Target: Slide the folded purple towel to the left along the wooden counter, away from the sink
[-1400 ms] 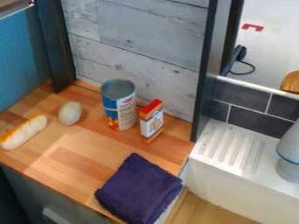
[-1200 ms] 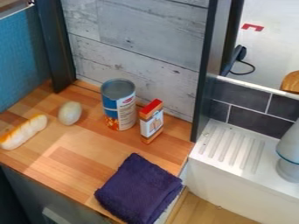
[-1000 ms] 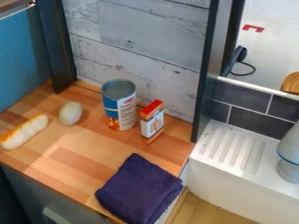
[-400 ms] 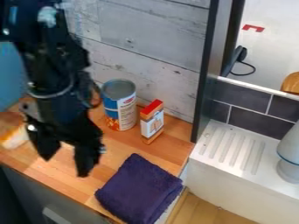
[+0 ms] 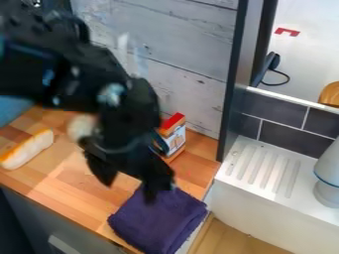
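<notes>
At the left end of the wooden counter, close to its front edge, lies a long, pale loaf-like piece with browned edges, set at a slant. Right of it and farther back is a rounded whitish object, partly hidden by the black arm, which comes in from the upper left and crosses the back of the counter.

Next comes the black gripper, pointing downward, its two fingers spread apart with nothing pinched between them. The left one in the view is over bare wood; the right one is in front of the upper edge of a folded dark purple towel, and whether it touches the cloth I cannot tell. The towel lies across the counter's front right corner.

Behind the towel, toward the back right corner, stands a small upright box with a red top, its left side partly covered by the gripper. Past the counter's right edge are a black upright post, a white ribbed drainboard under dark tiles, and at the far right a pale grey vessel on the drainboard.
</notes>
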